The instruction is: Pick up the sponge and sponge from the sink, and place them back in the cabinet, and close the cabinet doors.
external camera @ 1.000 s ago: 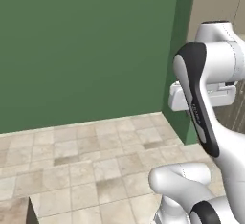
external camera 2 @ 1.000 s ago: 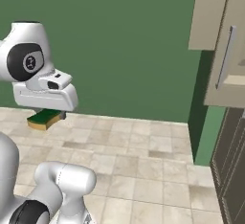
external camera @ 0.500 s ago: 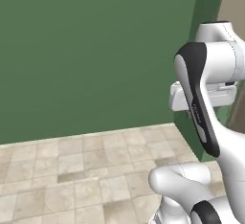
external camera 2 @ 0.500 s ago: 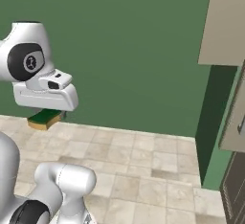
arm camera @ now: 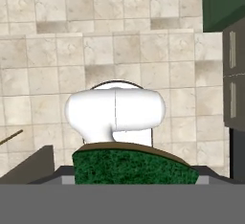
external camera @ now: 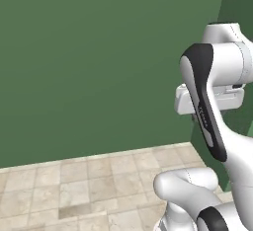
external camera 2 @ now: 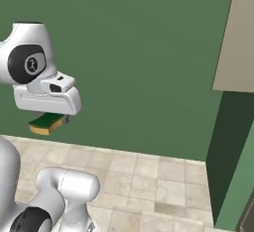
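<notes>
Base views swung leftward, beige cabinet slid to the right edge, silver handle gone, green wall wider

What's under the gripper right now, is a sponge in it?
Yes: a sponge, green layer over yellow, sticks out beneath the gripper, above the tiled floor. The fingers are covered by the hand, so their contact isn't visible.

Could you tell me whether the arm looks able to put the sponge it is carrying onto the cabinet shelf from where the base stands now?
Probably not yet. The gripper holds the sponge over tiled floor facing a green wall. A beige cabinet edge sits far right, no shelf in sight, so the base likely must drive on.
</notes>
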### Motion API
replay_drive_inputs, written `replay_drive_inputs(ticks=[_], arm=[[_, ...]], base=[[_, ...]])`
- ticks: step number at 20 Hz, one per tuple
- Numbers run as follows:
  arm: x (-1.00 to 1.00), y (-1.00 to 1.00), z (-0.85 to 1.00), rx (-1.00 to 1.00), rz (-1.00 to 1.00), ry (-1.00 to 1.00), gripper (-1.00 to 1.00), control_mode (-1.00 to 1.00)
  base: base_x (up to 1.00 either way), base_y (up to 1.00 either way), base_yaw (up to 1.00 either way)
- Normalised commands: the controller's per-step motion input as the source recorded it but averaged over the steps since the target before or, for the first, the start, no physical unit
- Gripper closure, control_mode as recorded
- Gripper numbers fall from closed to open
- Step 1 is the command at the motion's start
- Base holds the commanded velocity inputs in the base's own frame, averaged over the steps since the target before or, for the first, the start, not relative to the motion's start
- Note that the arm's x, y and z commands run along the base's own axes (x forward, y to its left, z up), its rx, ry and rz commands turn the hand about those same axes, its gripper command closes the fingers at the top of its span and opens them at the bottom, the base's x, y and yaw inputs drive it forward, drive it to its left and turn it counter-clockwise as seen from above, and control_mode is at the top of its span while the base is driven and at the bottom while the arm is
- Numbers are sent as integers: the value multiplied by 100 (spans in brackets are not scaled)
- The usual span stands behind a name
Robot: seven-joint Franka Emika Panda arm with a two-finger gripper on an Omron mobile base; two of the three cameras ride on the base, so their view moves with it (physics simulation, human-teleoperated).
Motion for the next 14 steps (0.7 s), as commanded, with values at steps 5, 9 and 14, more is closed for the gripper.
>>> replay_drive_inputs(ticks=[5,9,14], arm=[[0,0,0,0,0,0,100,100],[0,0,0,0,0,0,100,100],[0,0,0,0,0,0,100,100]], base=[[81,29,0],[56,23,-2],[3,2,-31]])
